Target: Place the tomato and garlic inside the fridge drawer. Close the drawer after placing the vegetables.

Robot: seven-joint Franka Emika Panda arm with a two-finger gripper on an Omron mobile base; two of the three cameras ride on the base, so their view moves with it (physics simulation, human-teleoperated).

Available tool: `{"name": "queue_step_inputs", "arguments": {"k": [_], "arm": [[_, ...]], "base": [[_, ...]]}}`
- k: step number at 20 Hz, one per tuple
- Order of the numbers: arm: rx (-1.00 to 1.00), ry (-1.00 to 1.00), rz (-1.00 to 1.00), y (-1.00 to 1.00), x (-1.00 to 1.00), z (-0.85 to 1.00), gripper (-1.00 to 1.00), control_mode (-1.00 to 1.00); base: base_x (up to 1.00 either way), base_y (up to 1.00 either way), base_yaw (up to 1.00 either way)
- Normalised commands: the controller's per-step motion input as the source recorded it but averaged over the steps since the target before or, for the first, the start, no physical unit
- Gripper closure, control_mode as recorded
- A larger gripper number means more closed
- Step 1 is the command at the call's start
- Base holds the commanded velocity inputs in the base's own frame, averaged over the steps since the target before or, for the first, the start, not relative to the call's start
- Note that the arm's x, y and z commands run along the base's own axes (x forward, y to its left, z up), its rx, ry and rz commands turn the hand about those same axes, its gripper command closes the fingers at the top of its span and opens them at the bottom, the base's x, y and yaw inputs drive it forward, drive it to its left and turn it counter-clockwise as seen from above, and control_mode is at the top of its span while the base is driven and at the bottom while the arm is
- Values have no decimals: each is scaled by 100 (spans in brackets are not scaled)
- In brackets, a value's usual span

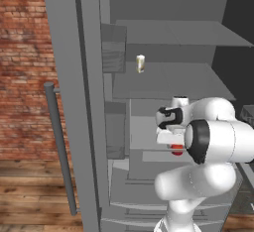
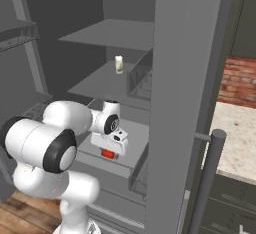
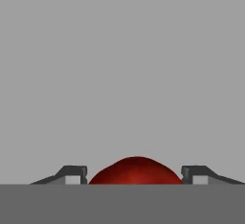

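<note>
Fingers (image 3: 135,175): gripping the tomato (image 3: 136,171), one tip sitting on each side of it.
Tomato: hanging under the hand inside the open fridge, over the fridge drawer (image 2: 134,154).
Carton (image 1: 140,63): standing on a higher shelf.

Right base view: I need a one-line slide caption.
Gripper holding the tomato low over the fridge drawer, small carton on a shelf above.
</note>
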Motion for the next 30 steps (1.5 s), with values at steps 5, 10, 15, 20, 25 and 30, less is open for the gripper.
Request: {"name": "queue_step_inputs", "arguments": {"k": [5,10,15,20,25,30], "arm": [[0,6,0,13,-3,-43,-100,-100],[0,0,0,14,-18,-8,-100,-100],[0,-2,0,1,3,7,-100,-100],[0,-1,0,-7,33,26,-100,-100],[-8,-26,0,0,-7,92,-100,-100],[-7,-34,0,16,-65,100,-100,-100]], "base": [[0,0,0],[0,0,0],[0,0,0],[0,0,0],[0,0,0],[0,0,0]]}}
